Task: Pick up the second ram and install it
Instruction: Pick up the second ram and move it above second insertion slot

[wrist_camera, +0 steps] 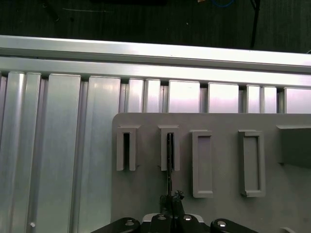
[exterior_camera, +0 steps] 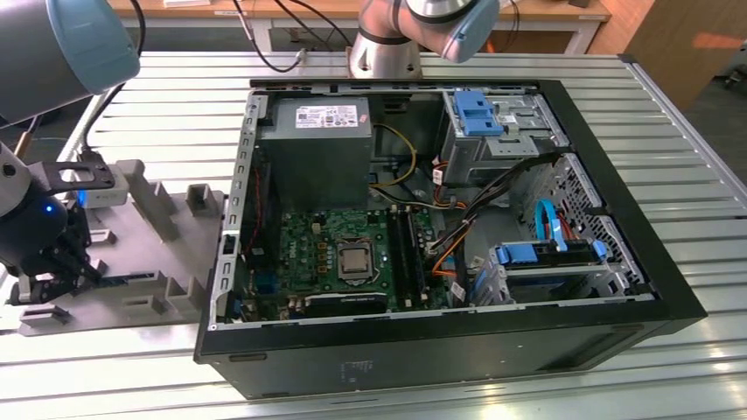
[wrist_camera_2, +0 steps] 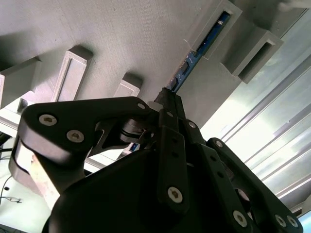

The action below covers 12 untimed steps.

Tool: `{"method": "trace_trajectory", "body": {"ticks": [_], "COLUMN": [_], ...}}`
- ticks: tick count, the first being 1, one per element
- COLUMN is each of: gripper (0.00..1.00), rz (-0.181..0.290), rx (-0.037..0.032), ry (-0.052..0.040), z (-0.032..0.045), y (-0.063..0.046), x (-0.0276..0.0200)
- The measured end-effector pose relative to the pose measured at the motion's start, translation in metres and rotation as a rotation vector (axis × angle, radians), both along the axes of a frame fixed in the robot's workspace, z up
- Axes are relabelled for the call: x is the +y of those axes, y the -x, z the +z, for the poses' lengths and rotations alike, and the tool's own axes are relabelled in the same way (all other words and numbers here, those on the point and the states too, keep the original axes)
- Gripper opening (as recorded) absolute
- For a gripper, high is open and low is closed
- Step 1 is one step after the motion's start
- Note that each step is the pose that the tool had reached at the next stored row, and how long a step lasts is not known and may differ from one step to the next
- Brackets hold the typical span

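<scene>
At the exterior view's lower left, the gripper (exterior_camera: 56,278) is hanging low over a gray slotted holder (exterior_camera: 157,262) that is lying on the ribbed metal table (exterior_camera: 175,122) beside the open computer case (exterior_camera: 443,354). In the second wrist view its fingers (wrist_camera_2: 170,111) are pinching narrowly on the second ram (wrist_camera_2: 188,63), which is standing on edge in one holder slot.

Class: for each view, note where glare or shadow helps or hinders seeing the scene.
Exterior view: the table slats shine, the computer case interior is dimmer. First wrist view: strong glare on the table above the grey fixture. Second wrist view: the gripper is dark against the washed-out table; the second ram sits shaded in its slot.
</scene>
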State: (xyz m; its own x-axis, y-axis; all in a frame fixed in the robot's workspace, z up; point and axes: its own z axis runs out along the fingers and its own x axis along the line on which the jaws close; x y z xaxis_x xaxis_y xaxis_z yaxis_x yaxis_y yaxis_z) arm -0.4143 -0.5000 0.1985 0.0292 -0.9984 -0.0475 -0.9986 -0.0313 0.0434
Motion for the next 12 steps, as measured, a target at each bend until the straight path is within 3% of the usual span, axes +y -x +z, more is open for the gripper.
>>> {"method": "trace_trajectory", "body": {"ticks": [5, 12], "gripper": [0.12, 0.12], "rz": [-0.001, -0.001], "rx": [-0.0002, -0.0002], "ry": [-0.0001, -0.0002], "z": [0.0004, 0.0067], "y": [0.0, 0.0], "x": [0.0, 0.0]}}
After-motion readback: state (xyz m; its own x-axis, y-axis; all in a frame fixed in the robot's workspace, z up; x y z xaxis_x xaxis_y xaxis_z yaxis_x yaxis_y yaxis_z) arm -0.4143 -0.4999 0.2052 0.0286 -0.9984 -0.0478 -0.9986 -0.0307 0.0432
